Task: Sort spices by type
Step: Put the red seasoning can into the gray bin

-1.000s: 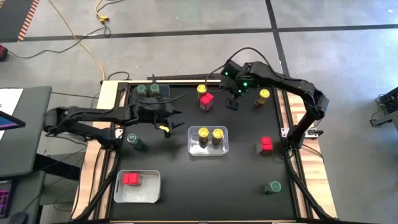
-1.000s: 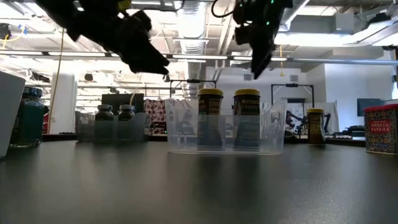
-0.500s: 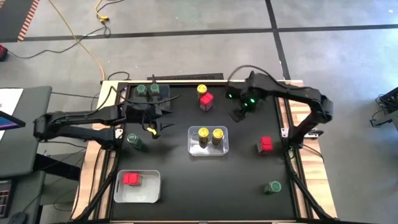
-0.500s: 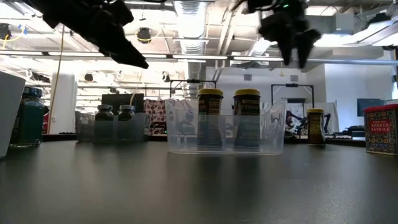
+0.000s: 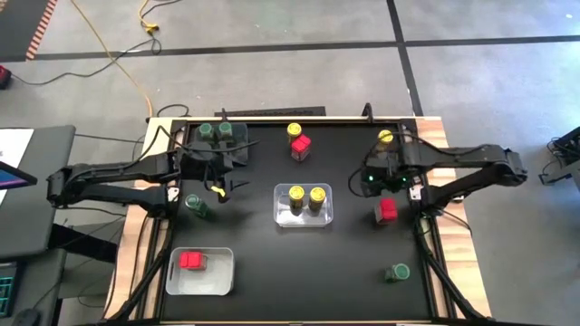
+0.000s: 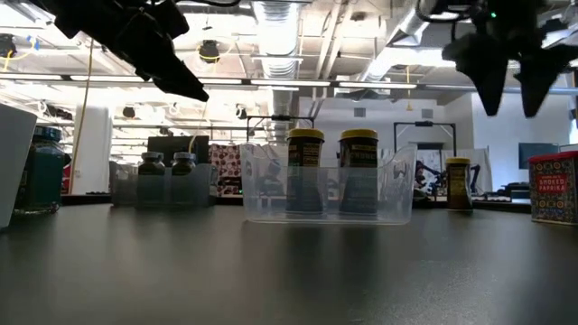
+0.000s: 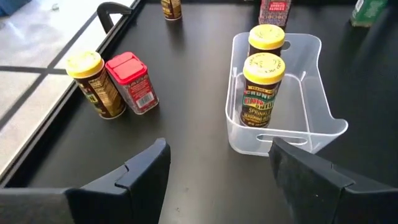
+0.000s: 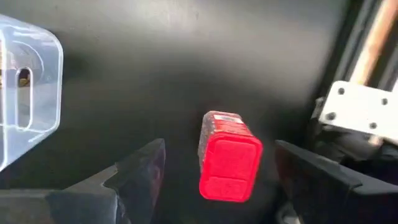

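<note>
A red-topped square jar stands on the black table near its right edge. My right gripper hangs open above it, pointing down, with a finger on either side and clear of it. My left gripper is open in the air at the table's left, holding nothing. It faces a clear bin with two yellow-lidded jars. A yellow-lidded jar and a red-topped jar stand together at the far middle. Another yellow-lidded jar stands at the far right.
A bin at the far left holds two green-lidded jars. A bin at the near left holds one red-topped jar. Loose green-lidded jars stand at the left and the near right.
My right gripper has swung from the far middle toward the table's right edge and nearer, sunk a little and rolled about its own line. It now hangs over the red-topped jar on the right. My left gripper has drawn back toward the left edge.
</note>
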{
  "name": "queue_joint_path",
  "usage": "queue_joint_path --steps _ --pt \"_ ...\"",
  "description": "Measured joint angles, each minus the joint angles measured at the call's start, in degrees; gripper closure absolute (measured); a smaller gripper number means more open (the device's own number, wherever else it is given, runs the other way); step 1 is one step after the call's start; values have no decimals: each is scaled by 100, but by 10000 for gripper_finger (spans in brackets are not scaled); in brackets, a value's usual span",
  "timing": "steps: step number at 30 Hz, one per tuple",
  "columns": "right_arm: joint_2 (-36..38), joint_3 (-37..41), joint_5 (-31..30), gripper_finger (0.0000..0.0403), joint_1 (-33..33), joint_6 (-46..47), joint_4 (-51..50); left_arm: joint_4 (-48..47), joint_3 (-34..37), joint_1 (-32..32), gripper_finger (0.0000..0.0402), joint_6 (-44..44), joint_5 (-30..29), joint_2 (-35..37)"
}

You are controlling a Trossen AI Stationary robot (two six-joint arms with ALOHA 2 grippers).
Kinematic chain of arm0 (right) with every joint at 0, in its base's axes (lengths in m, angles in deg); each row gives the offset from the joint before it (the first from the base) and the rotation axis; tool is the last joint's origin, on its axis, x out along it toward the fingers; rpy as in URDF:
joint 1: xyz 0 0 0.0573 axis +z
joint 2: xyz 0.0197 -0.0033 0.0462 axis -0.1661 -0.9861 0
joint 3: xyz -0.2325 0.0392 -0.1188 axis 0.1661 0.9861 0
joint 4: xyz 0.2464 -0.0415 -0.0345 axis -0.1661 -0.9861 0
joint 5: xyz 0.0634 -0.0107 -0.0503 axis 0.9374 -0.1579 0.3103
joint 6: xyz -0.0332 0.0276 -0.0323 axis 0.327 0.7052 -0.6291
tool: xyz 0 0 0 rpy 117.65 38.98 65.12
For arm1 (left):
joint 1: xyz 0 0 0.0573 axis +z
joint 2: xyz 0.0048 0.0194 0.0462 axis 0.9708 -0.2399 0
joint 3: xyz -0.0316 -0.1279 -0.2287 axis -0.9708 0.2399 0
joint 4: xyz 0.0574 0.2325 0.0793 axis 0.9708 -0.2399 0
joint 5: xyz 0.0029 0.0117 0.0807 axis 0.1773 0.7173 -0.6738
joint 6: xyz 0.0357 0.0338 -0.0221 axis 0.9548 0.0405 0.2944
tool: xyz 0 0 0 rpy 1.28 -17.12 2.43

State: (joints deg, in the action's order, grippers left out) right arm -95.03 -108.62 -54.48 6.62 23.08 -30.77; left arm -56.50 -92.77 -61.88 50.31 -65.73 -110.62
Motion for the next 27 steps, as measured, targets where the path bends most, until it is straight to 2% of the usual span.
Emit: queue_joint_path --steps 6,12,27 --pt "128 711 190 77 135 361 140 179 0 0 139 -49 -2 0" --pt "319 1293 315 77 390 718 624 177 0 0 139 -778 -2 0" --pt "341 1998 396 78 904 1248 1256 177 0 0 139 -1572 -4 0"
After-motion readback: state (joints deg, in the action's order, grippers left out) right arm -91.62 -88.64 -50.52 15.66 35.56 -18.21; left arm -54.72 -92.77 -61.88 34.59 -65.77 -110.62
